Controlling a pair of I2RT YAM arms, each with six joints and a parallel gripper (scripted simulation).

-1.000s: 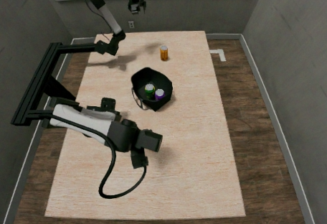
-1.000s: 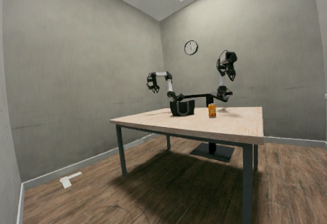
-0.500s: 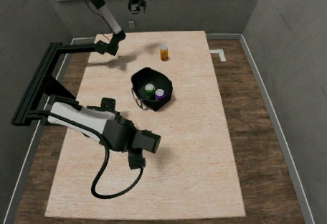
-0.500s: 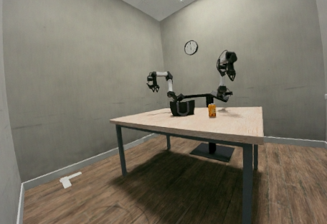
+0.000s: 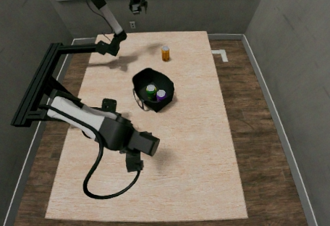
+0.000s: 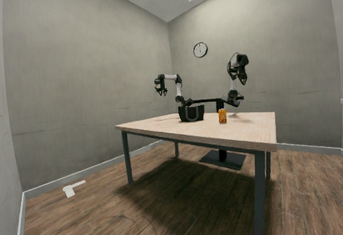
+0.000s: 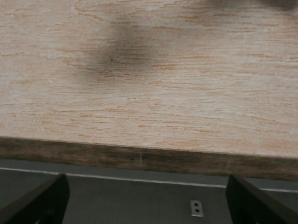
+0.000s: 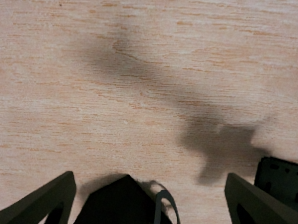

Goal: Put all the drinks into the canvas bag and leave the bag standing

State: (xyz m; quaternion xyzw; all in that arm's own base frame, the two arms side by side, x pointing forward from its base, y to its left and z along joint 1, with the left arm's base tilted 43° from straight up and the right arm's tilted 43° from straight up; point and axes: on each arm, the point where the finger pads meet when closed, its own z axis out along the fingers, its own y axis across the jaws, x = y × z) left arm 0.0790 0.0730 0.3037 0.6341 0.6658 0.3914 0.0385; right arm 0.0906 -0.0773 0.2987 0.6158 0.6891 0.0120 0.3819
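The black canvas bag stands with its walls up near the middle of the table. A green can and a purple can are inside it, side by side near one wall. An orange can stands upright on the table outside the bag. My left gripper is open and empty, high near the table's back edge. My right gripper is open and empty above the table, beside the bag; the arm hides its fingers in the top view.
The pale wooden table lies under both arms. The black arm mount stands along one side of it. A handle loop hangs out from the bag's side. The table edge lies below my left gripper.
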